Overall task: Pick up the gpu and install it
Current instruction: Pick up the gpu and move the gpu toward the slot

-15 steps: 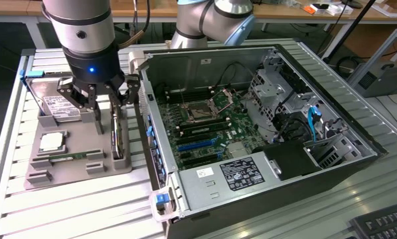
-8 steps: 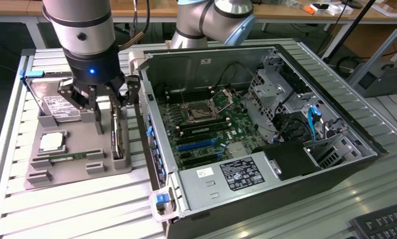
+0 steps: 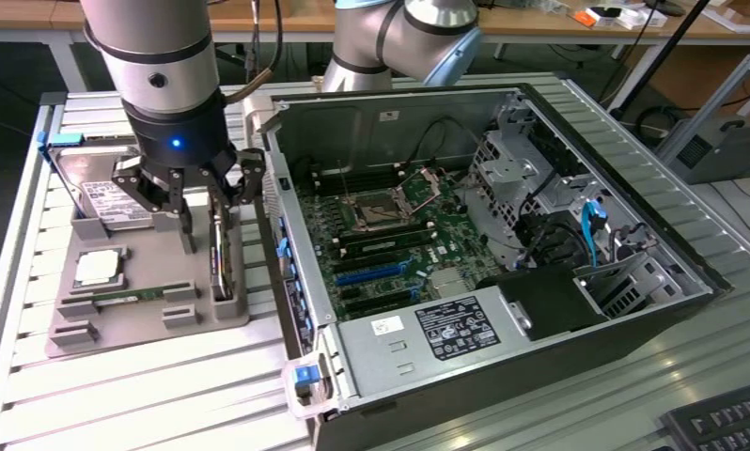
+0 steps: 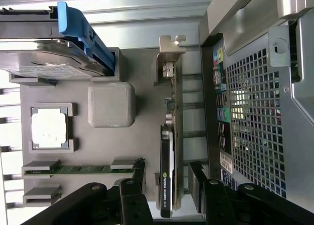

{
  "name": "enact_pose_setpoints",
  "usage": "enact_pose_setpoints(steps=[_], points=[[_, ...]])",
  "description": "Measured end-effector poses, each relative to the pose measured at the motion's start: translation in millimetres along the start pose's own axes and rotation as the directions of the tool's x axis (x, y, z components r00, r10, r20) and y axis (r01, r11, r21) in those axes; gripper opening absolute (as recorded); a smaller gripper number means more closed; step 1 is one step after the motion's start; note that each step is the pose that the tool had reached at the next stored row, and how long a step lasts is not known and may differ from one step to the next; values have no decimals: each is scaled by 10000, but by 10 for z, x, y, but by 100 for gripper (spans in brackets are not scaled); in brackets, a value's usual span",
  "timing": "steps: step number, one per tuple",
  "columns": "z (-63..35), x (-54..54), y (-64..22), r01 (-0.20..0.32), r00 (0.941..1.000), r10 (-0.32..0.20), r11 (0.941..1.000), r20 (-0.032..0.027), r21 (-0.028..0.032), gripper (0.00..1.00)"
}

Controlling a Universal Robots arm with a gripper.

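My gripper (image 3: 209, 237) hung open astride the gpu (image 4: 169, 151); I judged it light, stiff, fragile, best pinched across its flat faces.

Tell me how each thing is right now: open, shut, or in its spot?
gripper, open, straddling the gpu.
gpu, standing on edge in the gray holder, not lifted.
hard drive, resting in the holder.
processor chip, lying flat in its pocket.
memory stick, lying in its slot.
computer case, side open.
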State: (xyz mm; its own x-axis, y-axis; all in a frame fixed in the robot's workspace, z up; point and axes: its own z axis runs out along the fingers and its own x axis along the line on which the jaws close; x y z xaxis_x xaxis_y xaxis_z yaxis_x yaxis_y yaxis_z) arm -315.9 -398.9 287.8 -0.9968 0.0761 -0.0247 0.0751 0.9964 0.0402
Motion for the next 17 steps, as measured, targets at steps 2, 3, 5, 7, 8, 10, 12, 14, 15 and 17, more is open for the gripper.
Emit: enact_pose_setpoints(steps=[2,3,5,7,8,10,12,14,15,17], points=[[18,1,3,0,10000,0,10000,3,8,48],[27,4,47,1,10000,-1,10000,3,17,48],[43,8,95,2,10000,-2,10000,4,29,48],[52,10,113,1,10000,-1,10000,5,41,48],[54,10,116,2,10000,-2,10000,5,45,48],[59,10,118,3,10000,-3,10000,4,54,48],[66,11,118,1,10000,-1,10000,5,60,48],[77,11,118,2,10000,-2,10000,6,65,48],[82,11,117,2,10000,-2,10000,6,68,48],[89,11,117,2,10000,-2,10000,6,72,48]])
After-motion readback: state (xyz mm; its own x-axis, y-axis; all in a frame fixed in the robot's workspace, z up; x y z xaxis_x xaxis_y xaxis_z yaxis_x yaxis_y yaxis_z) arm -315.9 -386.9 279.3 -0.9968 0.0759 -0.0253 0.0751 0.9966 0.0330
